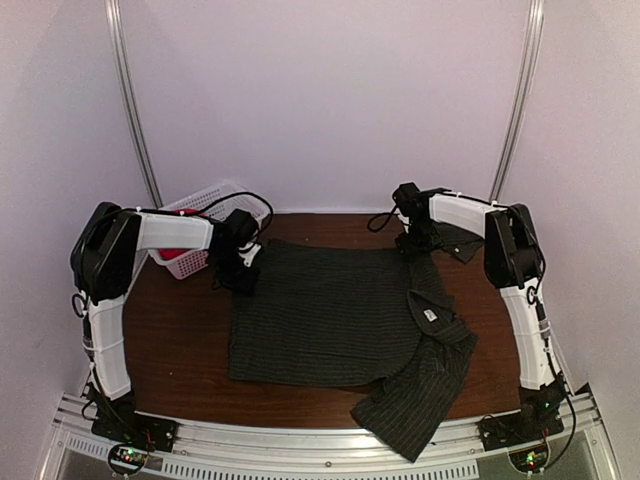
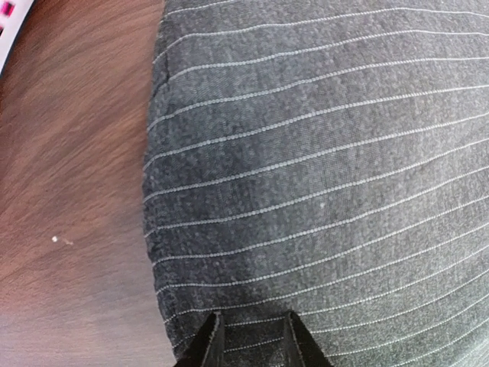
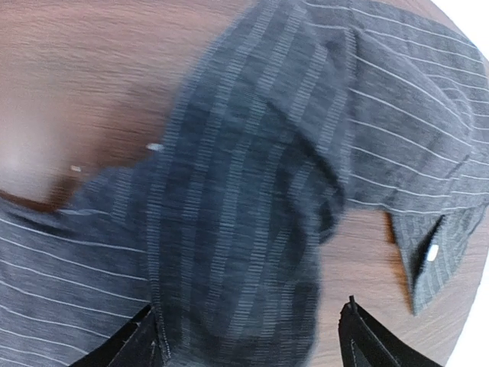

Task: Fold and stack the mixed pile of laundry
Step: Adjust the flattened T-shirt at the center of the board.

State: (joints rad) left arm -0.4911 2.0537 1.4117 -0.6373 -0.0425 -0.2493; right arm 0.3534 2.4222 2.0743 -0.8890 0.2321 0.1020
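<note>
The dark pinstriped shirt (image 1: 320, 315) lies spread flat on the brown table (image 1: 170, 340). Its collar (image 1: 436, 305) is on the right, and one sleeve (image 1: 415, 400) reaches over the near edge. My left gripper (image 1: 240, 268) is over the shirt's far left corner. In the left wrist view its fingertips (image 2: 256, 332) stand narrowly apart on flat cloth (image 2: 321, 168), close to the hem. My right gripper (image 1: 415, 235) is at the far right corner, open wide (image 3: 250, 325), with a blurred fold of shirt (image 3: 244, 229) hanging between the fingers. A red-pink garment (image 1: 172, 253) shows inside the basket.
A white lattice basket (image 1: 205, 205) stands at the far left of the table, right behind my left gripper. Bare wood (image 3: 92, 84) shows around the shirt. The aluminium rail (image 1: 300, 440) runs along the near edge.
</note>
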